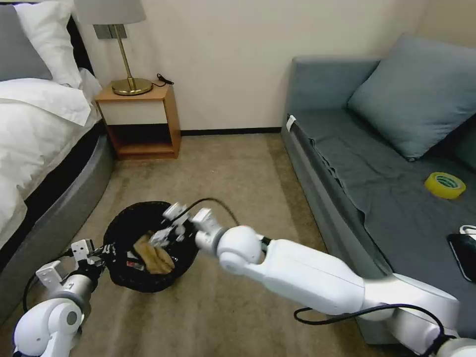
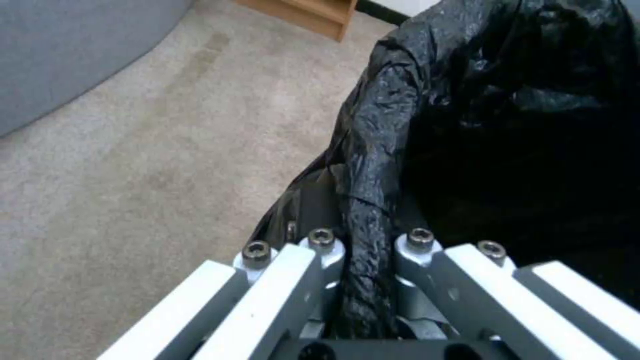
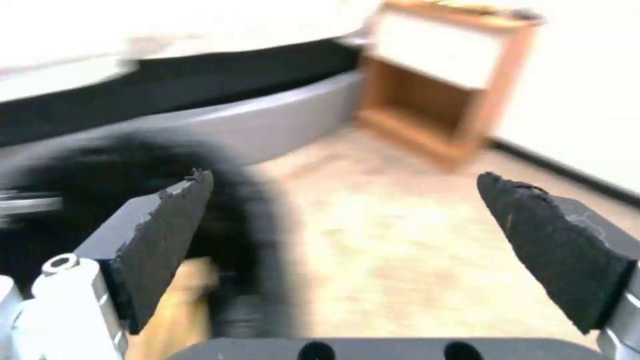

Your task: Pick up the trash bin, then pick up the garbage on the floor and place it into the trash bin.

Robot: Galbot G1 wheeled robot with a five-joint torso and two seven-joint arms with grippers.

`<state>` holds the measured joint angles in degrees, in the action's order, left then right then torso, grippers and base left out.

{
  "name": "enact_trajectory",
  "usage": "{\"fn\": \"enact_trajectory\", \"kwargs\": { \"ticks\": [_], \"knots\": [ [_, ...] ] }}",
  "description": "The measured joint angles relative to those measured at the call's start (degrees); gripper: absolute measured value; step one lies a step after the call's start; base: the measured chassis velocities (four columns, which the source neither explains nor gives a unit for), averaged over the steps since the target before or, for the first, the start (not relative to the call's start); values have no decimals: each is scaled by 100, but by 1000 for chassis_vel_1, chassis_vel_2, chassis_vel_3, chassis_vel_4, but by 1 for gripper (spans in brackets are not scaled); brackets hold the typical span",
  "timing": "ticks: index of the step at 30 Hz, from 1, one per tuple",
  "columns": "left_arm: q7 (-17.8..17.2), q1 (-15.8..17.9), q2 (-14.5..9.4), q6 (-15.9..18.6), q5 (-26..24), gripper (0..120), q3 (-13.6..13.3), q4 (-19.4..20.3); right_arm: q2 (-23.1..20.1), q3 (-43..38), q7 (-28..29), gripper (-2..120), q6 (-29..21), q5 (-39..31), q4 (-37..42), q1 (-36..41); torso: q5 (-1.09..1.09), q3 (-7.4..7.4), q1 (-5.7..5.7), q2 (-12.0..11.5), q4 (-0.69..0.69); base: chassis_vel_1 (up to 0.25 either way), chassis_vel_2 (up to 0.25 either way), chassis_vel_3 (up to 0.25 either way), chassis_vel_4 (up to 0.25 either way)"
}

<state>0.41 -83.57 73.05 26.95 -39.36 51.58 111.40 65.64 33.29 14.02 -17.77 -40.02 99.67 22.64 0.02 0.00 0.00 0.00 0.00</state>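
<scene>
The trash bin, round and black with a glossy liner, is at lower left over the carpet. My left gripper is shut on its near-left rim; the left wrist view shows the left gripper pinching the liner's folded edge, part of the bin. Inside the bin lie garbage items: a brown paper piece and a red-and-white packet. My right gripper hovers over the bin's right side. In its wrist view the right gripper is open, nothing between its pads, above the blurred bin.
A bed runs along the left. A wooden nightstand with a brass lamp stands at the wall. A grey sofa fills the right, with a yellow tape roll and a black phone. Open carpet lies between.
</scene>
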Motion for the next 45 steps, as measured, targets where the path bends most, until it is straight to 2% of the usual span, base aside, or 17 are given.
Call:
{"fn": "enact_trajectory", "kwargs": {
  "ticks": [5, 12, 15, 30, 33, 45],
  "knots": [
    [-42, -20, 34, 58, 13, 3, 68, 55, -502, -939, 389, 100, 0, 838, 357, 617, 1, 0, 0, 0, -1, 0, 0, 0, 0],
    [-67, -18, 14, 88, 34, 3, 124, 64, -907, -1963, 507, 100, -61, 1208, 859, 1611, 0, 0, 0, 0, 0, 0, 0, 0, 0],
    [-81, 2, 8, 91, 69, 3, 131, 51, -958, -2542, 473, 100, -82, 1379, 1139, 2375, 1, 0, 0, 0, -2, 0, 0, 0, 0],
    [-90, 4, 80, 77, 173, 3, 151, 13, -864, -4113, 257, 100, -76, 2163, 2191, 4316, -1, 0, 0, 0, 1, 0, 0, 0, 0],
    [-96, 5, 100, 74, 177, 3, 160, 13, -749, -4419, 145, 100, -17, 2523, 2374, 4940, -1, 0, 0, 1, -1, 0, 0, 0, 0],
    [-123, -7, 156, 79, 184, 3, 191, 45, -211, -4854, -20, 100, 111, 3001, 2710, 5899, -2, 0, 0, 1, 0, 0, 0, 0, 0]
  ]
}}
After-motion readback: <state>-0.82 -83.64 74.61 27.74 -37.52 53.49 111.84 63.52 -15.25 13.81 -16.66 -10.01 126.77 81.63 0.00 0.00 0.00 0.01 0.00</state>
